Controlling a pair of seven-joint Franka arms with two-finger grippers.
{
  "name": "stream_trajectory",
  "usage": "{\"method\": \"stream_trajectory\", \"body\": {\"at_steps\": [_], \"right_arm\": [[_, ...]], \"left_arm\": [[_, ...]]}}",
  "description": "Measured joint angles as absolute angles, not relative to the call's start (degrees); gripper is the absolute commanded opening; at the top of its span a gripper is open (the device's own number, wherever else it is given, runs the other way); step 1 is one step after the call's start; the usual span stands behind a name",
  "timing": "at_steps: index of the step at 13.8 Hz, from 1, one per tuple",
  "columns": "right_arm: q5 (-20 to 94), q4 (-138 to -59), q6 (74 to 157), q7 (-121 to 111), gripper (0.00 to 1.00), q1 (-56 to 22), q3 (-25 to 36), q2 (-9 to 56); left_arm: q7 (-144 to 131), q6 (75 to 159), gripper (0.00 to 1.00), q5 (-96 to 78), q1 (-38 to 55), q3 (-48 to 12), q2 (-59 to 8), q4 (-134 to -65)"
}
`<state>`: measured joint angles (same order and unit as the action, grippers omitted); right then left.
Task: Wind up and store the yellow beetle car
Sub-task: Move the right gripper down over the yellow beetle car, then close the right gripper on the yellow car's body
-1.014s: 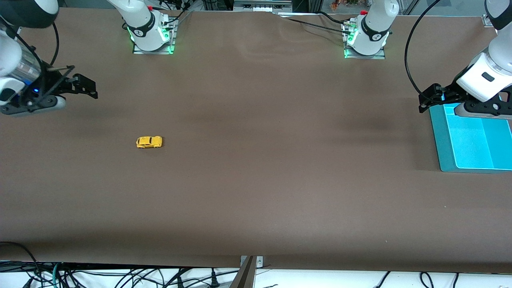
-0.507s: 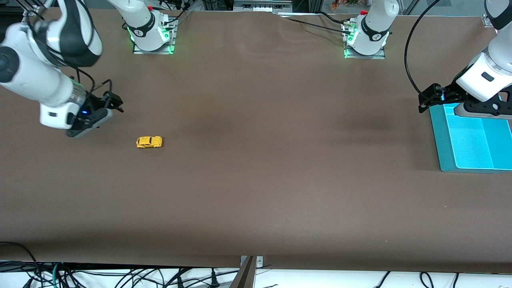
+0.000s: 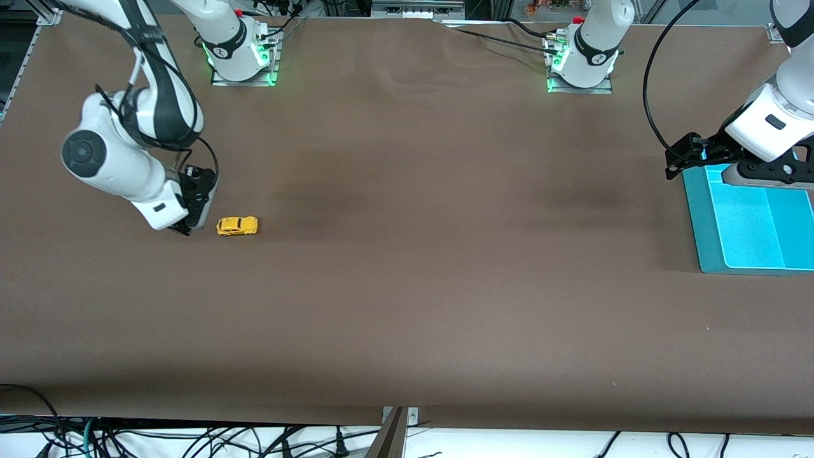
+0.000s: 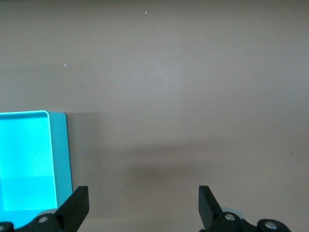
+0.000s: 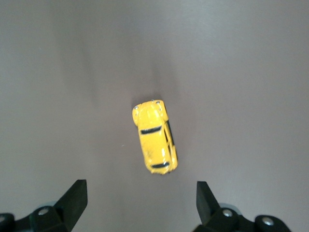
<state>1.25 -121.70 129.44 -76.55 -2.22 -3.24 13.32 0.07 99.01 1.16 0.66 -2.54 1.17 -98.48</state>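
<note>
Yellow beetle car (image 3: 237, 226) sits upright on its wheels on the brown table (image 3: 407, 305), toward the right arm's end and well apart from the teal tray (image 3: 699, 242), which lies at the left arm's end. Right gripper (image 3: 191, 222) is just beside the car, still well above the table, jaws spread wide and holding nothing; in the right wrist view the car (image 5: 154, 137) lies ahead of the parted fingertips (image 5: 77, 195), not yet between them. Left gripper (image 3: 680, 162) waits over the tray's edge, jaws likewise wide apart and empty. Handling judgement: car looks hard-bodied, light and glossy, so likely to skid or roll on its wheels if nudged. Best hold appears to be across the flanks at mid-body, pressing down lightly for the wind-up pull. Obstructions: none between car and tray, only bare tabletop; cables hang off the table edge nearest the front camera.
</note>
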Motion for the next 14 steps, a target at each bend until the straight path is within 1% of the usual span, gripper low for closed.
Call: {"method": "stream_trajectory", "body": {"at_steps": [4,7,12,13,14], "right_arm": [[1.25,-125.69,138.50,-84.03,1.00,-2.24,-4.56,16.60],[1.25,-127.08,141.39,-86.70,1.00,-2.24,-5.26,17.76],[1.25,-131.11,147.19,-90.63,1.00,-1.47,-5.23,17.91],[1.25,-131.60,148.26,-91.27,0.99,-1.17,-5.22,18.19],[1.25,-131.82,149.06,-91.70,0.94,-0.85,-5.22,18.58]], "left_arm": [[0.07,99.01,1.00,1.16,0.66,-2.56,1.17,-98.48],[0.07,99.01,1.00,1.16,0.66,-2.56,1.16,-98.48],[0.07,99.01,1.00,1.16,0.66,-2.56,1.16,-98.48],[0.07,99.01,1.00,1.16,0.66,-2.56,1.16,-98.48],[0.07,99.01,1.00,1.16,0.66,-2.56,1.16,-98.48]]}}
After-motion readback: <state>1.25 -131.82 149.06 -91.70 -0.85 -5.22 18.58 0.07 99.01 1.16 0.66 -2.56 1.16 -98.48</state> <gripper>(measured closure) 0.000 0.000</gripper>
